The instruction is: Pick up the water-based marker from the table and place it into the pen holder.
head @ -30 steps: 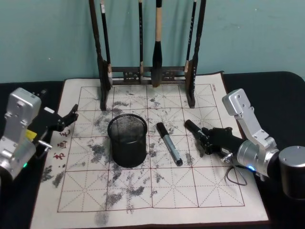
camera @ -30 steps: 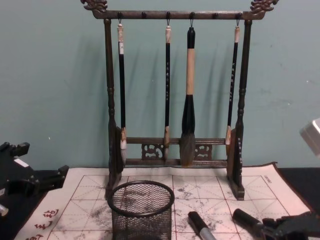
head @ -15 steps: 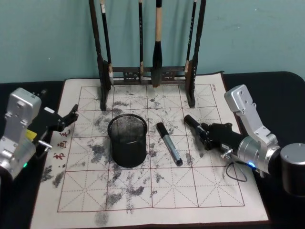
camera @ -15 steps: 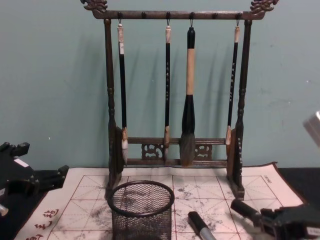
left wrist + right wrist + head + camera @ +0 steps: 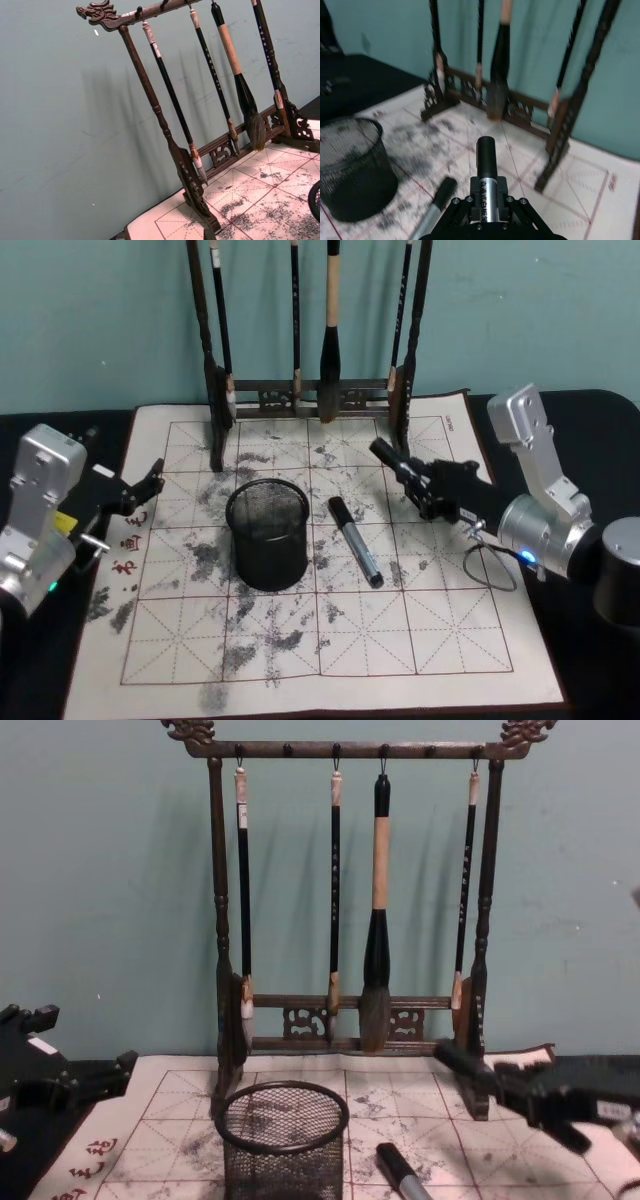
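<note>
**Right gripper.** The right gripper is over the right part of the whitish calligraphy mat with red grid lines, which covers the dark table. Its fingers are pressed onto the silver barrel of a black-capped marker. The right wrist view shows the barrel clamped between the fingers, with the black cap projecting forward. In the chest view the marker is raised clear of the mat, near the right foot of the tall dark wooden brush rack.

**Positions, head view, dial centred on the pen holder.**
- The small black wire-mesh cylindrical pen holder stands upright on the mat.
- The held marker is at about 2 o'clock, well apart from the holder, with its cap pointing toward 10 o'clock.
- A second marker with black cap and grey barrel lies flat on the mat at 3 o'clock. It is near the holder without touching it, and its cap end points toward 11 o'clock.
- The brush rack, hung with four brushes, stands at 12 o'clock along the far edge of the mat.

**Left gripper.** The left gripper is at 9 o'clock, at the left edge of the mat. Its fingers are spread and hold nothing.
</note>
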